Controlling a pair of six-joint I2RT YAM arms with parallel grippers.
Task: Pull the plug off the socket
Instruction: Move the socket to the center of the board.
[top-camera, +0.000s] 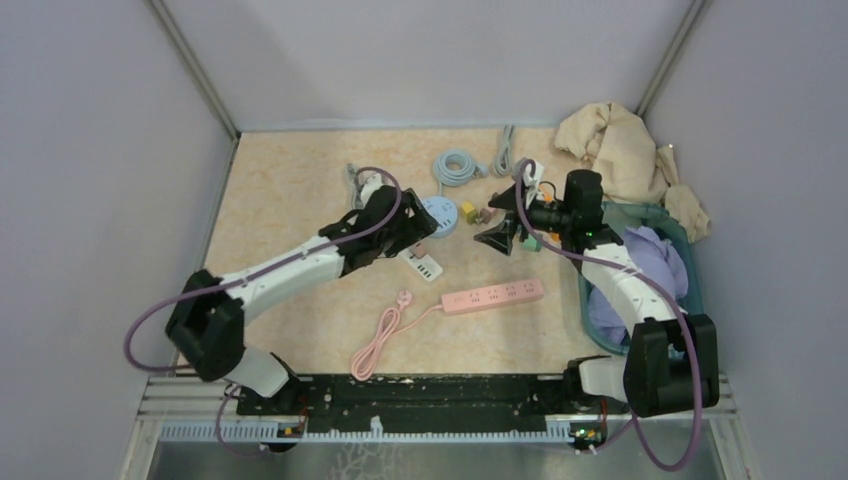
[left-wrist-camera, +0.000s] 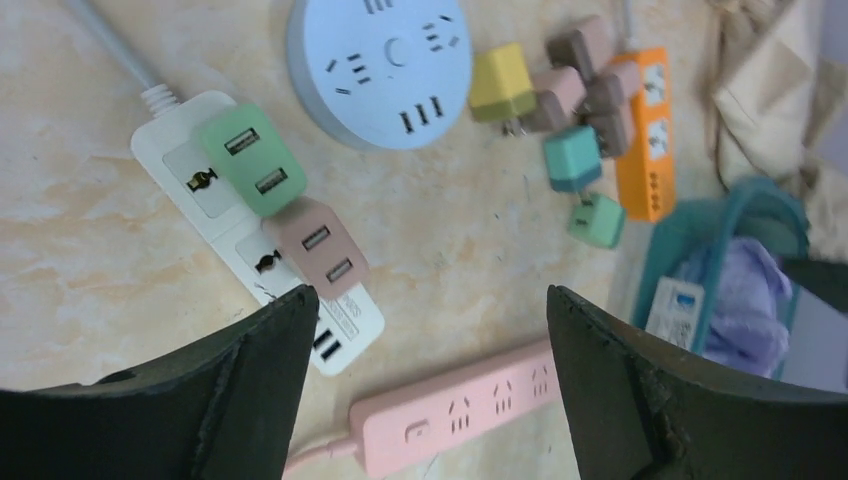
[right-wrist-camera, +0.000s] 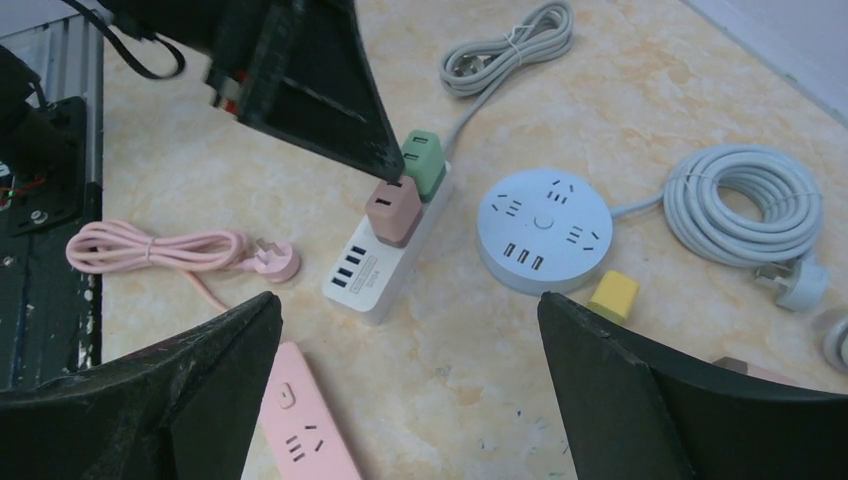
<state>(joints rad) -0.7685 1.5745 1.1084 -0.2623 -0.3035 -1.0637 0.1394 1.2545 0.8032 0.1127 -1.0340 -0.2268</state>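
A white power strip (left-wrist-camera: 352, 322) lies on the table with a green plug (left-wrist-camera: 250, 160) and a dusty-pink plug (left-wrist-camera: 318, 250) seated in it. My left gripper (left-wrist-camera: 430, 320) is open and empty just above the strip. Its left fingertip (left-wrist-camera: 300, 300) is at the pink plug's edge, and neither plug is between the jaws. The right wrist view shows the strip (right-wrist-camera: 385, 265), green plug (right-wrist-camera: 423, 160), pink plug (right-wrist-camera: 393, 210) and the left gripper's fingers (right-wrist-camera: 300, 80) beside them. My right gripper (right-wrist-camera: 410, 330) is open and empty, hovering right of the strip (top-camera: 424, 266).
A round blue socket hub (top-camera: 437, 213) and a coiled grey cable (top-camera: 458, 167) lie behind the strip. A pink power strip (top-camera: 495, 295) lies in front. Loose cube plugs (left-wrist-camera: 575, 155) and an orange strip (left-wrist-camera: 645, 130) sit right. A teal basket (top-camera: 690, 250) and cloth (top-camera: 620, 150) are far right.
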